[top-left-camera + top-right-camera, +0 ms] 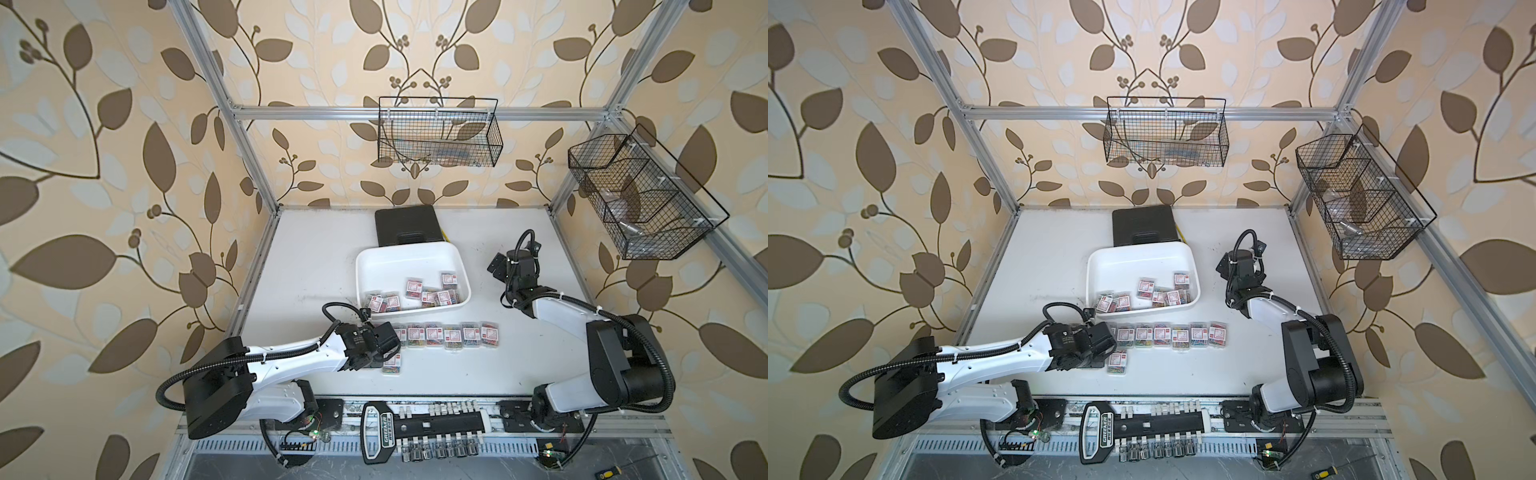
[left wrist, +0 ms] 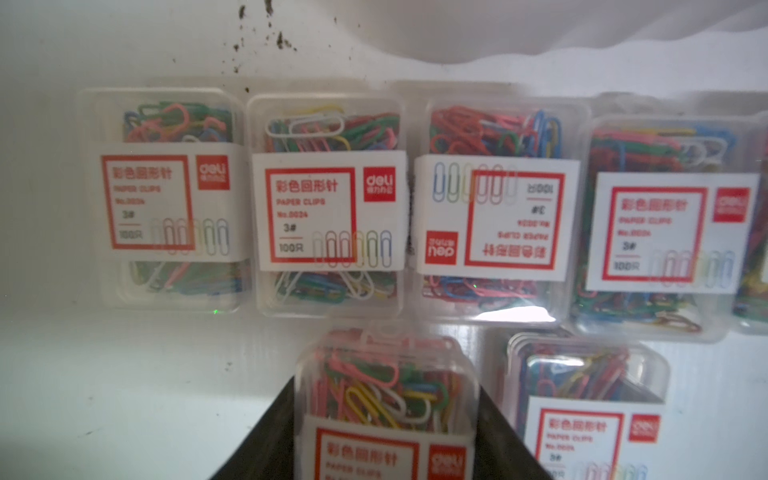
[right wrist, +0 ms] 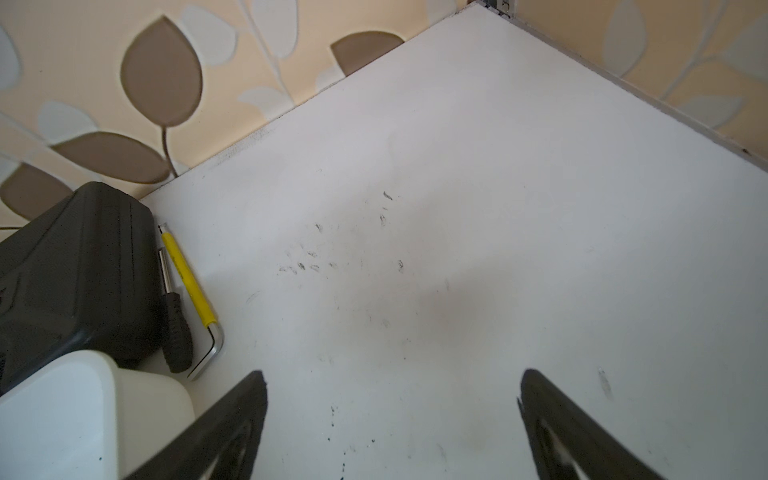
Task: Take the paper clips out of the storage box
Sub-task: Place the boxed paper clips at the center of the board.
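Note:
The white storage box sits mid-table with several clear boxes of paper clips lying in its near half. A row of paper clip boxes lines the table just in front of it, and the left wrist view shows the same row. My left gripper hangs low at the row's left end, shut on one box of paper clips. Another box lies right beside the held one. My right gripper is open over bare table to the right of the storage box.
A black hard case stands behind the storage box, with a yellow hex key and a black-handled screwdriver beside it. Wire baskets hang on the back wall and the right wall. A socket rail lies along the front edge.

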Tool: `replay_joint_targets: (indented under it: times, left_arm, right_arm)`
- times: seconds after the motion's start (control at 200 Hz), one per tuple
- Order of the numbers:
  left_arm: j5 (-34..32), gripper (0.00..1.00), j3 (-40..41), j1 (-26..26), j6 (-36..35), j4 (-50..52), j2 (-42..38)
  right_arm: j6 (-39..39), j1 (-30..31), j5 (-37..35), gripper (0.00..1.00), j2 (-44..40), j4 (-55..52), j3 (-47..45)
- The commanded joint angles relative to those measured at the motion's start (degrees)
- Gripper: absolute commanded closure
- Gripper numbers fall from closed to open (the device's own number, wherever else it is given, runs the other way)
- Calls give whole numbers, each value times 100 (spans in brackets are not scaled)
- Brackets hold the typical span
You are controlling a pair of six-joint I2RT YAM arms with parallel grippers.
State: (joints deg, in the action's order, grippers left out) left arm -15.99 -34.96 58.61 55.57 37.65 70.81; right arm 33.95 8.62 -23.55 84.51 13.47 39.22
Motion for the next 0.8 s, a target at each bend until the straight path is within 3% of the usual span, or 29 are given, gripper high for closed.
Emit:
replay_joint_targets:
  times: [0.0,0.145,0.49,0.625,0.795]
  left_arm:
    - [-14,66,-23,162,208,-187,44]
    - [-10,63,-67,200,235,-227,109]
    - [-40,32,-38,231,303,-236,-13]
    - [-27,31,-23,242,313,-223,-97]
    - [-18,43,67,265,407,-195,-237]
  right_arm:
    - [-73,25,-91,5,50,-47,176]
    - [-76,25,-86,5,55,-47,174]
    - [-90,21,-72,5,48,-55,178]
    - [-90,25,-76,5,45,-64,177]
    - [-85,25,-69,5,48,-64,173]
